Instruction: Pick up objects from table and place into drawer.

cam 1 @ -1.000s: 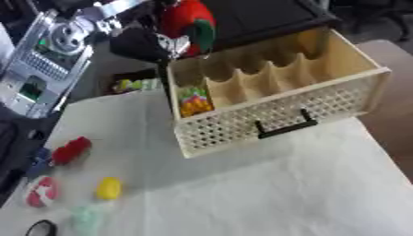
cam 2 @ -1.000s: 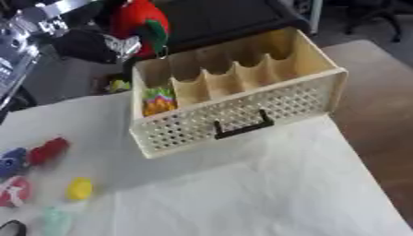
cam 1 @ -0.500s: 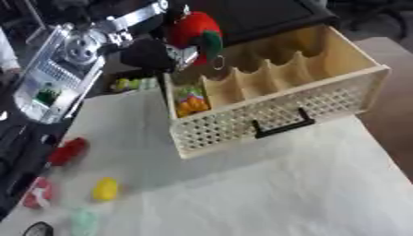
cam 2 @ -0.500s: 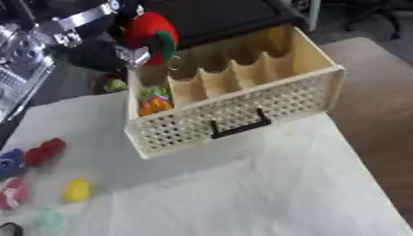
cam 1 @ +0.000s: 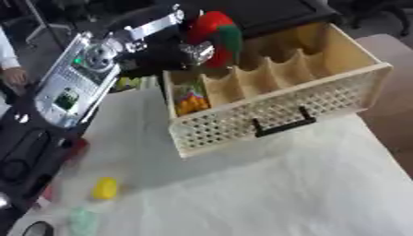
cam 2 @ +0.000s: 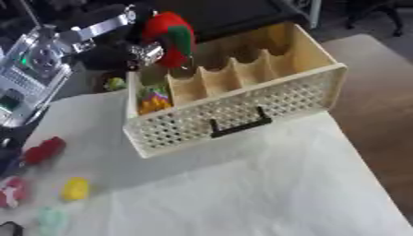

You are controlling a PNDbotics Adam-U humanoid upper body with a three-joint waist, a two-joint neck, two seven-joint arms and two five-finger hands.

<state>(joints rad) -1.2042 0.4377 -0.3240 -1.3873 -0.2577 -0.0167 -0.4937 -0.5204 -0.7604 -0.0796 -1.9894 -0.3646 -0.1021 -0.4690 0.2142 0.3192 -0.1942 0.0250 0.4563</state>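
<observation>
So I'm mid-carry right now. My left hand (cam 1: pixel 190 48) has its fingers wrapped round the red plush toy with the green patch (cam 1: pixel 216 33), holding it in the air just above the back rim of the pale perforated wooden drawer with the black handle (cam 1: pixel 278 110), up around 12 o'clock in the view. The toy sits roughly over the second slot from the left; the leftmost slot already has some orange and yellow bits (cam 1: pixel 191 101) in it. Right hand isn't showing anywhere.

I'd call this the placing step: the toy is over the drawer but not in it yet. Next move, as I see it, is to bring it forward a touch toward 6 o'clock so it clears the back wall and the dividers, lower it into a slot, then let go. It looks wide next to those slots, so it might perch on a divider rather than drop in.

Still on the white table cloth (cam 1: pixel 282 184) at about 8 o'clock: a small yellow lump (cam 2: pixel 75 189), a red piece (cam 2: pixel 42 150), a pale green thing (cam 2: pixel 52 219).
</observation>
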